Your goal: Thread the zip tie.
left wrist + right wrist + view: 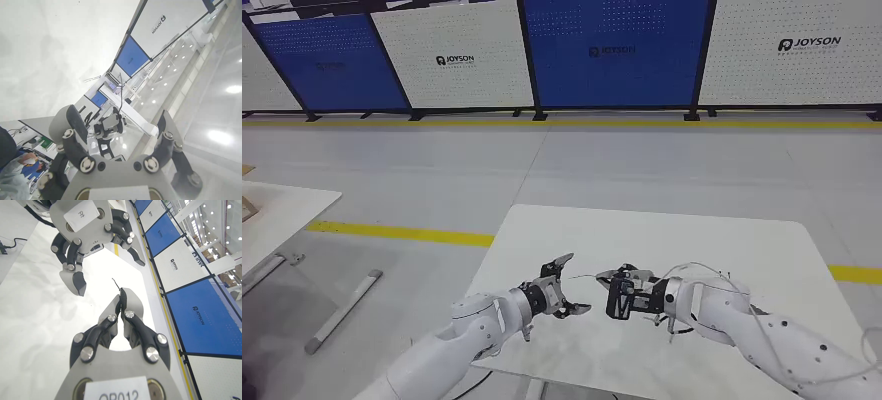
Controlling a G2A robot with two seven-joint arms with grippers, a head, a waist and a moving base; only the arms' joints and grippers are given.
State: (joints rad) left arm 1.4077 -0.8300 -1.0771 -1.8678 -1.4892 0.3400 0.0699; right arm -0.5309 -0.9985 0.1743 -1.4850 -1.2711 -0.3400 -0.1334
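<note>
A thin black zip tie (115,283) sticks out a short way past the tips of my right gripper (121,294), which is shut on it above the white table (722,240). In the top view the tie (594,277) runs as a fine line from the right gripper (614,290) toward the left gripper (570,287). The left gripper (111,275) faces the right one with its fingers wide open and nothing held between them. The tie's tip points into that gap, just between the fingertips. From the left wrist, the left gripper (121,123) frames the right gripper (97,132) head-on.
A few thin loose strands (92,78) lie on the table farther off. A second white table (272,215) stands to the left across the floor. Blue and white partition panels (612,50) line the back.
</note>
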